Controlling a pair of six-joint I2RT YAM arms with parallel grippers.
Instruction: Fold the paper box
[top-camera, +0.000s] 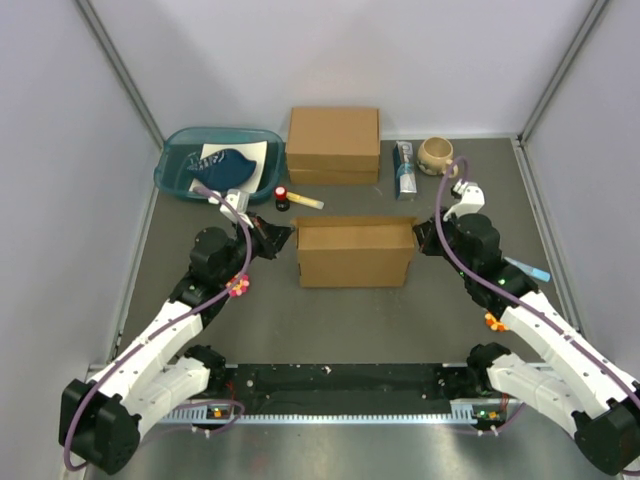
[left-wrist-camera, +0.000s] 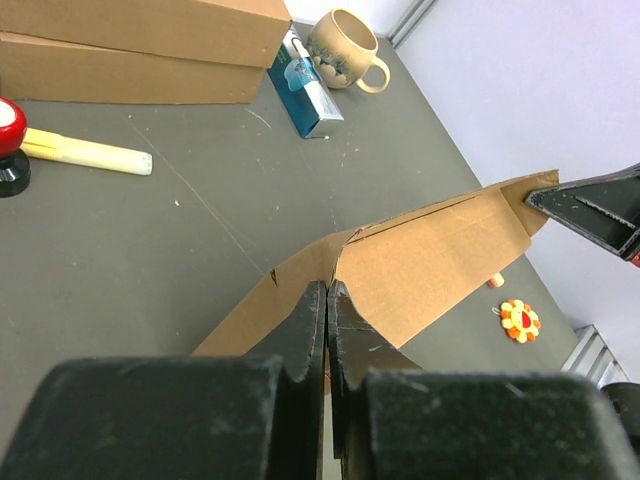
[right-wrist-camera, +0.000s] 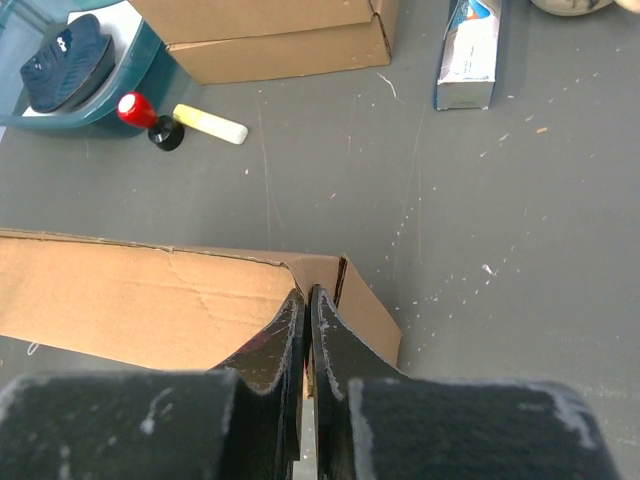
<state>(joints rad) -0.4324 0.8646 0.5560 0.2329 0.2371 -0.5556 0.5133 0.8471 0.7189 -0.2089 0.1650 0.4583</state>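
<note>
Top external: teal bin (top-camera: 163, 172) holds blue object (top-camera: 226, 165), white sheet (top-camera: 247, 149); left hand (top-camera: 283, 236), right hand (top-camera: 422, 237) pinch paper box (top-camera: 355, 258) ends.

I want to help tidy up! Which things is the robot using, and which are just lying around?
In use: paper box, left gripper, right gripper, both pinching it.
Lying about: second cardboard box, mug, blue tray, toothpaste box, yellow marker.

Matt, creased brown cardboard — the paper box (top-camera: 355, 255)
</note>
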